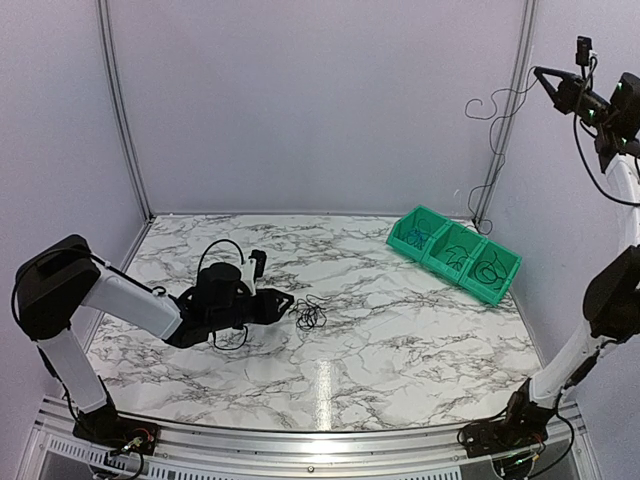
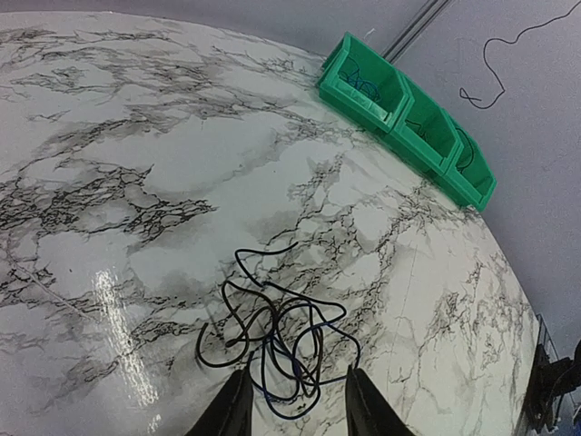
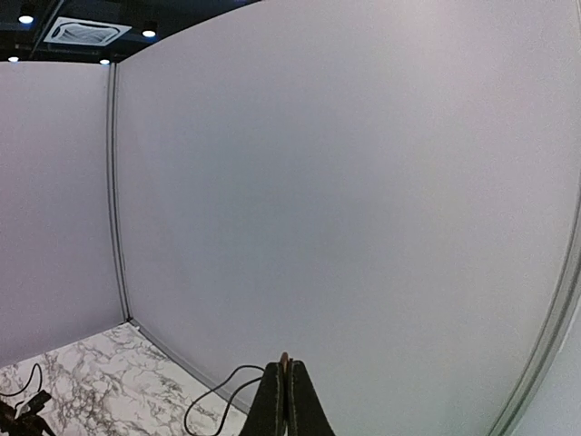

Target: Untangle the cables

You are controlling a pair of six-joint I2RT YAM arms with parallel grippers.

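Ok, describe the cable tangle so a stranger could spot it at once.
On the white marble table, left of centre, look just ahead of the left arm's open jaws. There lies a wad of thin looped cables, black with one blue. Unlike the wires in the green bins, it sits loose on the marble.

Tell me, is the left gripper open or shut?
Open. The left gripper shows its two fingers standing apart in the wrist view, with loops of the cables lying between them on the table.
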